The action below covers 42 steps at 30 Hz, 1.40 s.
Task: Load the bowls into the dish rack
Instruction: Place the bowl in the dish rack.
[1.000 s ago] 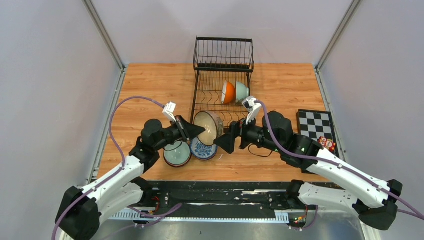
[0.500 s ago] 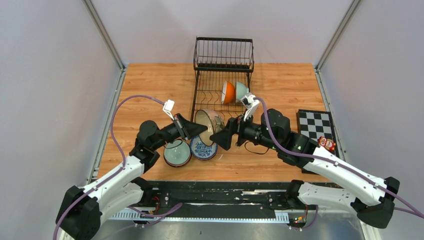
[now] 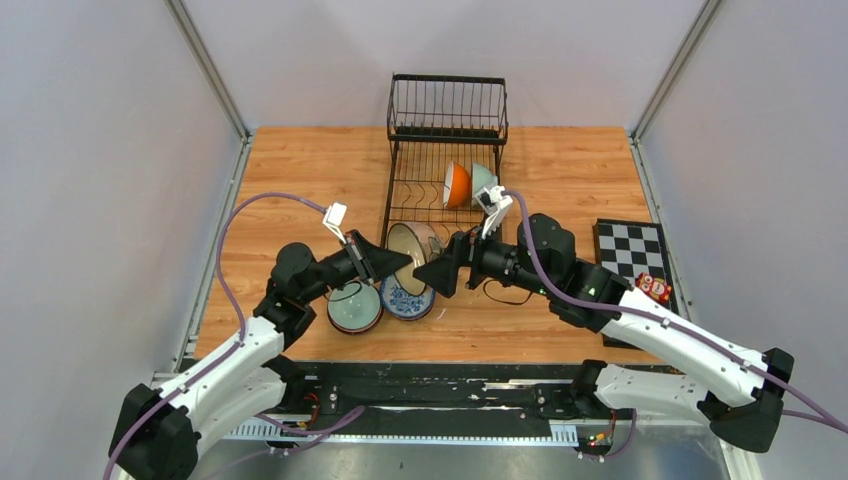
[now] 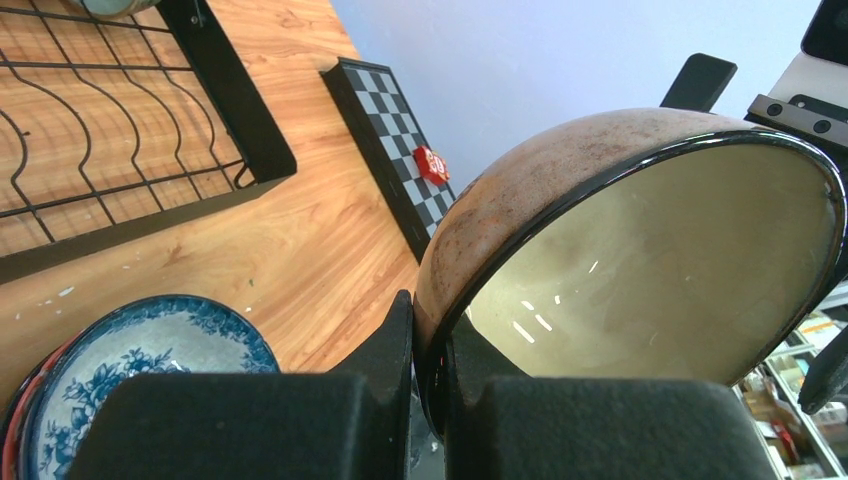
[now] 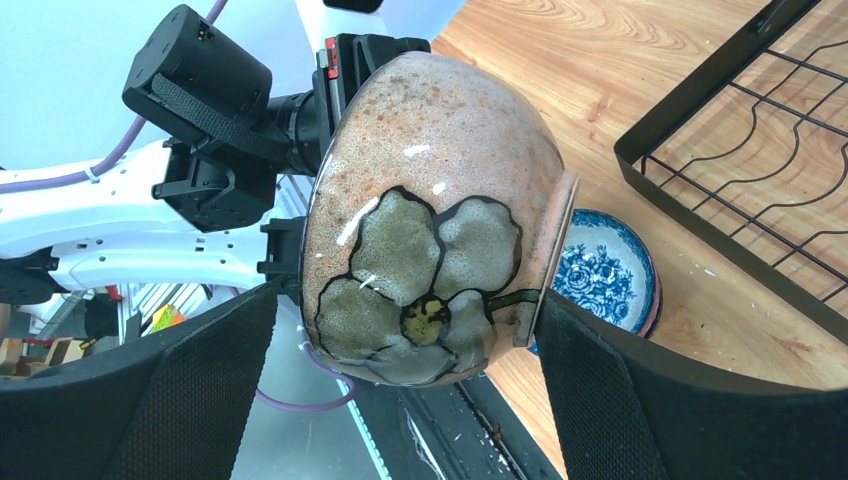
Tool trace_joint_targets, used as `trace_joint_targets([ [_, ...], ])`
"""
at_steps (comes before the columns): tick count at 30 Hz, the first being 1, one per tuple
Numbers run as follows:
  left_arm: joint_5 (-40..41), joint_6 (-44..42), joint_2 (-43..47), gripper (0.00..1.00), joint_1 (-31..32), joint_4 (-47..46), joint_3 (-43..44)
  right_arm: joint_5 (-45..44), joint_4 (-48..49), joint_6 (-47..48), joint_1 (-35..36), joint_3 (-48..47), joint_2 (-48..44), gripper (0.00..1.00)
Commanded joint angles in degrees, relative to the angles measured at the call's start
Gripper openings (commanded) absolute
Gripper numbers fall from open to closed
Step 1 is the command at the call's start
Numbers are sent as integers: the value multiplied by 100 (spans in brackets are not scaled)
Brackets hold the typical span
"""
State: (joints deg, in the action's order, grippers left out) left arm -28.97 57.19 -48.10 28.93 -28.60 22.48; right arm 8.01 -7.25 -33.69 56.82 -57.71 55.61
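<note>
Over the near middle of the table (image 3: 300, 170), just in front of the rack (image 3: 447, 132), a brown bowl (image 3: 418, 245) (image 4: 650, 270) (image 5: 420, 200) hangs in the air, tipped on edge. Outside is speckled reddish-brown with a grey-green flower outlined in black and a yellow centre. Inside is plain cream, glossy, with a black rim.

Left gripper (image 3: 400, 262) (image 4: 430, 400) is clenched on the brown bowl's rim, one finger inside and one outside. Right gripper (image 3: 432, 272) (image 5: 405, 310) is spread wide, fingers flanking the bowl's base side. Can't tell if they touch it.

Below it on the table is a celadon bowl (image 3: 354, 306), upright. Just beside that is a blue bowl (image 3: 405, 299) (image 4: 140, 350) (image 5: 600, 270), white with a blue floral pattern. It seems nested in a red-rimmed bowl (image 4: 12, 400), of which only an edge shows.

Rack is black wire, with a slotted base tier in front and a basket tier at the back. An orange bowl (image 3: 456, 184) and a green bowl (image 3: 483, 180) stand on edge in the base tier, side by side and touching, on the right side.

Checkerboard (image 3: 633, 250) (image 4: 385, 100) lies at the table's right edge. A red piece (image 3: 655, 287) (image 4: 430, 163) sits on its near end. Its white marks are too small to read.
</note>
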Motion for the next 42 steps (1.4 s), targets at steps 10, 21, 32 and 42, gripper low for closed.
trace_joint_targets([
  [10, 261, -153, 311, 0, -63, -180, 202, -2, 259, -185, 92, -292, 114, 95],
  [21, 223, -108, 262, 0, -60, -231, 252, 22, 310, -177, 127, -311, 133, 90],
  [32, 91, -87, 194, 0, -62, -221, 305, -152, 251, -59, 152, -300, 169, 3],
  [42, 134, -205, 177, 38, -62, 242, 345, -523, 49, 57, 141, -478, 67, 2],
])
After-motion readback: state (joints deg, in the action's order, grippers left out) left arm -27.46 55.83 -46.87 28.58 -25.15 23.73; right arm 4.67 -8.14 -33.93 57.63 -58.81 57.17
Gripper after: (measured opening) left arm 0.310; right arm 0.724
